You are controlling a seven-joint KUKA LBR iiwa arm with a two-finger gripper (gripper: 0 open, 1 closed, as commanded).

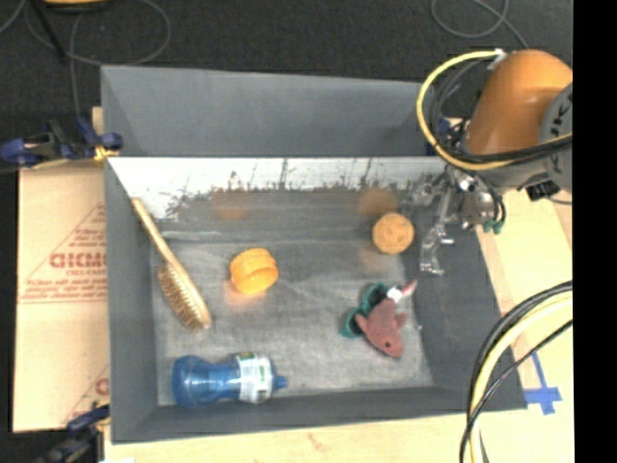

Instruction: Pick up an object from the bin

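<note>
My gripper [436, 244] hangs low at the right side of the bin, close to the right wall. Just left of it, near the back wall, lies a tan round ball [392, 232], apart from the gripper. In front of the gripper, on the bin floor, lies a maroon and green soft toy [379, 324] with a small pink tip pointing up towards it. Nothing shows in the gripper's grasp.
An orange round thing [254, 271] sits mid-floor. A wooden brush [174, 274] leans along the left wall. A blue bottle with a white label [224, 378] lies at the front left. The arm's orange cover and cables stand over the bin's right rim.
</note>
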